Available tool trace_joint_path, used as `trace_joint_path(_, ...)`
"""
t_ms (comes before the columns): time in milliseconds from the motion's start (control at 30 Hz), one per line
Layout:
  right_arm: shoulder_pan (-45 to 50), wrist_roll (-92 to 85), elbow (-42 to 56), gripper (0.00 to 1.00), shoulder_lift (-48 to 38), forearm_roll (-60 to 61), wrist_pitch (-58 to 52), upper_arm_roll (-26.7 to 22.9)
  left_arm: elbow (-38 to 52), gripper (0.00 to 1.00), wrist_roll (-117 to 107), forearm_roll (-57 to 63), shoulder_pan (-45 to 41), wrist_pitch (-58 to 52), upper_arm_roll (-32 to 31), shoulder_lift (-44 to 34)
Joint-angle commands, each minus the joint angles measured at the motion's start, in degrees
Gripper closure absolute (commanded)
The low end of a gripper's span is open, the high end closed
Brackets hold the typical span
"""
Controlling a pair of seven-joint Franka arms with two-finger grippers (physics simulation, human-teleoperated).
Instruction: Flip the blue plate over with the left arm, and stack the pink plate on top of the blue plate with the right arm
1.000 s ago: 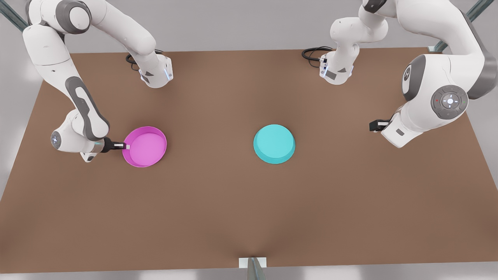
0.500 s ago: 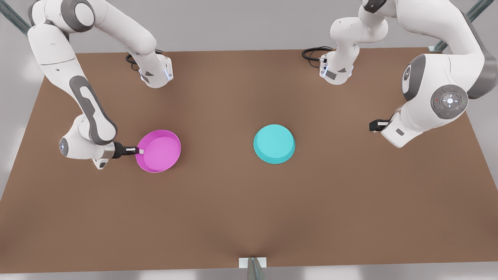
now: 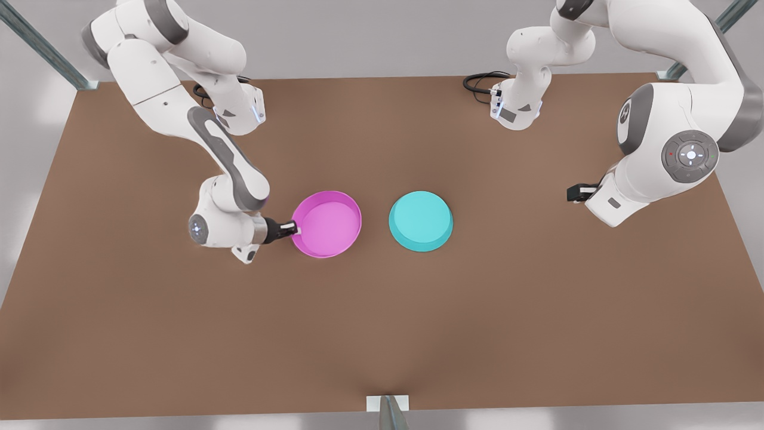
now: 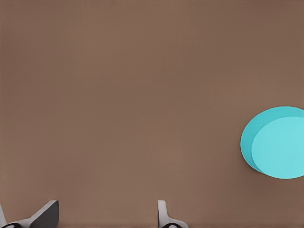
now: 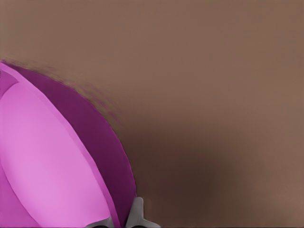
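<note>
The round, shallow magenta-pink plastic plate point(image 3: 327, 224) hangs from its rim in the right arm's gripper point(image 3: 292, 227), on the front view's left. The fingers point(image 5: 137, 214) are pinched narrow on the rim wall, one inside and one outside, as the right wrist view shows. An edge hold of this kind keeps the plate open-side up and leaves its underside free — which is what a stack needs, since the base has to come down on the other dish with nothing between. I cannot tell from these views whether it rides clear of the brown counter point(image 3: 382, 334) or just skims it.

The round turquoise-cyan plastic plate point(image 3: 421, 221) sits on the counter just beside the pink one, apart from it, base up with the rim downward (so its flip looks done), offering a flat top as a landing place.

The left arm waits at the front view's right, well away from both plates; its gripper point(image 4: 107, 216) has its fingers spread wide and holds nothing — likely parked there to leave the stacking path free.
</note>
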Motion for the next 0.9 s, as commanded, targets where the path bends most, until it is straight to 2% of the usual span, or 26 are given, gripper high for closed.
trace_joint_path(0,0.4,0.9,0.3,0.79,0.0,-0.6,0.0,0.0,0.0,0.0,0.0,0.0,0.0,0.0,0.0,0.0)
trace_joint_path(200,14.3,12.2,7.8,0.79,4.2,-1.0,4.7,-0.6,0.0,0.0,0.0,0.0,0.0,0.1,0.0,0.0)
trace_joint_path(433,21.7,14.4,14.6,0.79,10.7,-1.1,6.8,-1.2,0.0,0.0,0.1,-0.1,0.0,0.1,0.0,0.0)
trace_joint_path(567,27.9,15.8,19.3,0.79,13.4,-0.9,6.7,-4.7,0.0,0.0,0.1,-0.1,0.0,0.1,0.0,0.0)
trace_joint_path(867,31.1,16.8,21.7,0.79,15.4,-1.0,6.8,-5.7,0.0,0.0,0.1,-0.1,0.0,0.3,0.0,0.1)
